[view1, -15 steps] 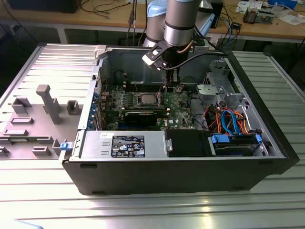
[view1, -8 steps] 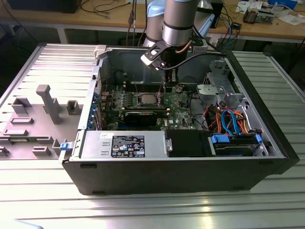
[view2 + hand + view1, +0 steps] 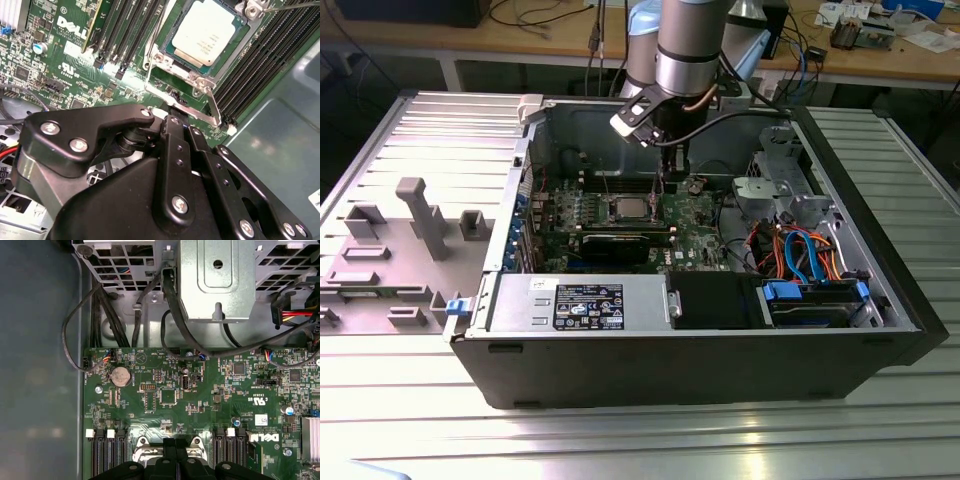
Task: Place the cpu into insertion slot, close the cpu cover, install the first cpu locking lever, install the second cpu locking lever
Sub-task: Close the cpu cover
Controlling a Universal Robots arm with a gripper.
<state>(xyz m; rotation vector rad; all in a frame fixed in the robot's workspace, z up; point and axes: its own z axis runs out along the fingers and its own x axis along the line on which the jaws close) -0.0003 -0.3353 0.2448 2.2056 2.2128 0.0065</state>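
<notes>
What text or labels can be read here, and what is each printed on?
On the motherboard: white brand logo and certification marks, left unquoted.
On the cpu: faint markings, too small to read.
On the power supply label: dense print, too small to read.

Arm [image 3: 688, 45]: round silver-grey metal segment, pale blue cap at joint behind. Camera block [image 3: 636, 113] on wrist: white face, black edging. Black cable [image 3: 732, 72] runs off wrist, copper-toned lead [image 3: 701, 98] under it. Pincer [image 3: 177, 120] in second wrist view: matt black linkage bars with rounded ends, pinned by bright silver screws [image 3: 180, 204]. Two more screws on black side housing.
</notes>
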